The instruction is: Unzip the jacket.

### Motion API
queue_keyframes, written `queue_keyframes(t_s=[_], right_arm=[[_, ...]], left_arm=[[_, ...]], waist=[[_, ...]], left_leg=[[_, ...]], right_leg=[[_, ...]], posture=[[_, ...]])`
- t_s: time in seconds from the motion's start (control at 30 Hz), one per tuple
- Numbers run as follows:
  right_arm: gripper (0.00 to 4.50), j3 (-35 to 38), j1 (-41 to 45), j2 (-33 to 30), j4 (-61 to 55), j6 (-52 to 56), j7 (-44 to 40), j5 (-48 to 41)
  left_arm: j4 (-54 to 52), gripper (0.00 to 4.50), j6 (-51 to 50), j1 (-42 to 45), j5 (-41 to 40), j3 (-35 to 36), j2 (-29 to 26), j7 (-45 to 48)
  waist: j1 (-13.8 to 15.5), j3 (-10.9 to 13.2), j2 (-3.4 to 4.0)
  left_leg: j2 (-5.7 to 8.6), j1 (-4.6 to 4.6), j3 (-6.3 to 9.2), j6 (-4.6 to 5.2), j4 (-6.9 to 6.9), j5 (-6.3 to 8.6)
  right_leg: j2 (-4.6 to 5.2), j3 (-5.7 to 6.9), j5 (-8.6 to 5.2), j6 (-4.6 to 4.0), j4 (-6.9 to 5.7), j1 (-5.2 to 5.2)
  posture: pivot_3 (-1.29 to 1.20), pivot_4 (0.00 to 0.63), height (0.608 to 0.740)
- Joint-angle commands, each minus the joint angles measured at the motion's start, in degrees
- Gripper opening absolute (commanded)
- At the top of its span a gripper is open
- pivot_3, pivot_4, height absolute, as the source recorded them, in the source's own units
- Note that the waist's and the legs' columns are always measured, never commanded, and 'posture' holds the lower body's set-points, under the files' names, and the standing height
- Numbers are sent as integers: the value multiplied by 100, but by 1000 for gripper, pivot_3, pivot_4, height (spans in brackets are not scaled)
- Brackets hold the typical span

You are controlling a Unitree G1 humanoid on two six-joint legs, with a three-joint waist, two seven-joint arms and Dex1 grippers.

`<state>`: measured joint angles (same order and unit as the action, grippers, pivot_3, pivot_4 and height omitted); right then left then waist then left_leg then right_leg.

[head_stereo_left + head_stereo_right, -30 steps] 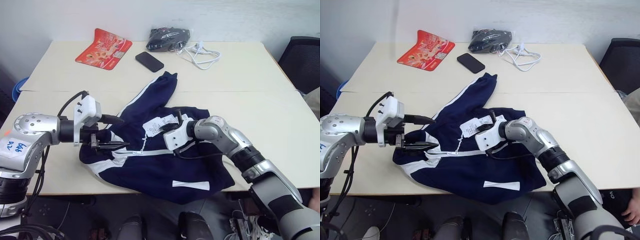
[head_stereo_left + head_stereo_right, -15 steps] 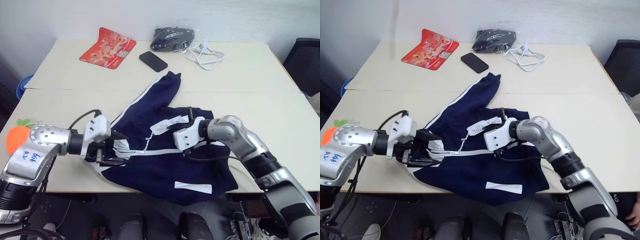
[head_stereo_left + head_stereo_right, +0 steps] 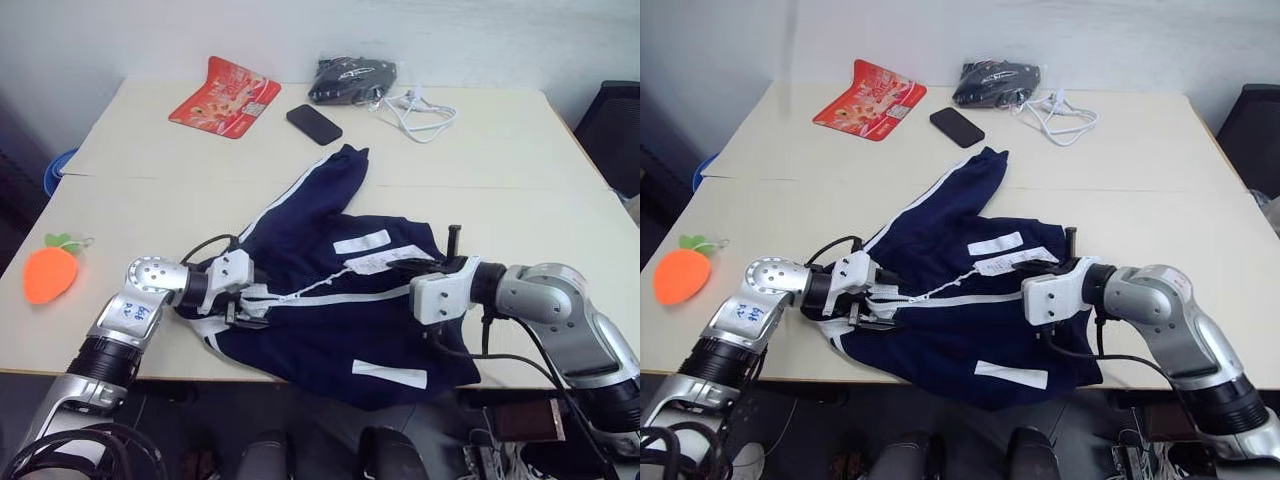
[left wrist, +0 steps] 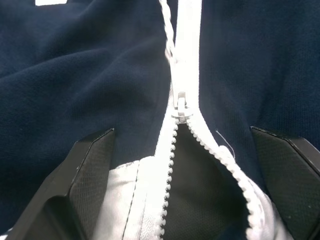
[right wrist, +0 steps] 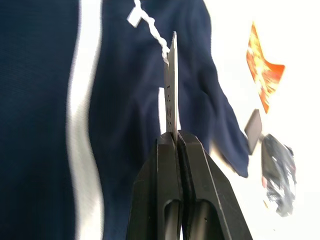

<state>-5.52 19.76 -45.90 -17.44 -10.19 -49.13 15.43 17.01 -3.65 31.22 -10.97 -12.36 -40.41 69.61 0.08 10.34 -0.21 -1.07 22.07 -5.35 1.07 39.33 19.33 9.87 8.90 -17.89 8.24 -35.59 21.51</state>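
Jacket (image 3: 330,300) — navy, white stripes, white zipper (image 4: 181,107) barely parted at collar — lies crumpled on table's (image 3: 520,150) near edge, sleeve extended rearward.

You have a navy-blue jacket (image 3: 330,300) with white stripes, white zipper (image 4: 181,111) and white tag (image 3: 385,262); an orange carrot toy (image 3: 48,274); a red packet (image 3: 224,96); a black phone (image 3: 314,124).

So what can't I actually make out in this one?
- Left hand: in the head views its fingers merge with the dark jacket, so contact there is unclear.
- Zipper pull: too small in the head views; visible in the left wrist view.
- Paper tag in the shut right hand: edge-on, print unreadable.
- Far-table items: blurred in the right wrist view.
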Motion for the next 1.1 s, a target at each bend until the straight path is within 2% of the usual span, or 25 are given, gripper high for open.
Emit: queue_keyframes(t_s=[0.03,0.47,0.73,0.83,1.0,1.1], right_arm=[[28,247,-199,-151,-202,54,148,69],[28,984,-1101,-385,-246,155,514,31],[28,727,-1023,-181,-516,320,400,-276],[625,698,-955,-134,-714,528,212,-679],[2307,149,-598,-118,-682,393,81,-388],[2307,-239,-320,63,-503,399,95,-239]], left_arm=[[487,4500,163,-139,456,-192,-11,-23],[450,4500,153,-321,394,-15,-105,-30],[472,4500,153,-270,399,24,-80,-51],[461,4500,154,-261,394,24,-68,-57],[394,4500,143,-267,378,25,-45,-71],[310,4500,110,-266,365,17,-33,-69]], waist=[[2,-12,1],[-11,-18,8],[-21,-23,17],[-21,-23,17],[-21,-23,17],[-20,-23,17]], left_leg=[[0,0,1,0,0,0],[0,-7,-1,0,0,0],[-5,-19,0,-1,-5,-1],[-5,-21,2,-2,-5,-1],[-6,-25,3,-1,-5,-1],[-6,-26,3,-1,-8,-1]], right_leg=[[0,0,0,0,0,-1],[0,-2,0,0,-2,-4],[-1,-8,0,0,-3,-7],[-2,-10,0,0,-3,-7],[-3,-14,0,0,-3,-7],[-3,-16,0,0,-3,-7]], posture=[[0,150,740],[0,150,740],[0,150,740],[0,150,740],[0,150,740],[0,150,740]])
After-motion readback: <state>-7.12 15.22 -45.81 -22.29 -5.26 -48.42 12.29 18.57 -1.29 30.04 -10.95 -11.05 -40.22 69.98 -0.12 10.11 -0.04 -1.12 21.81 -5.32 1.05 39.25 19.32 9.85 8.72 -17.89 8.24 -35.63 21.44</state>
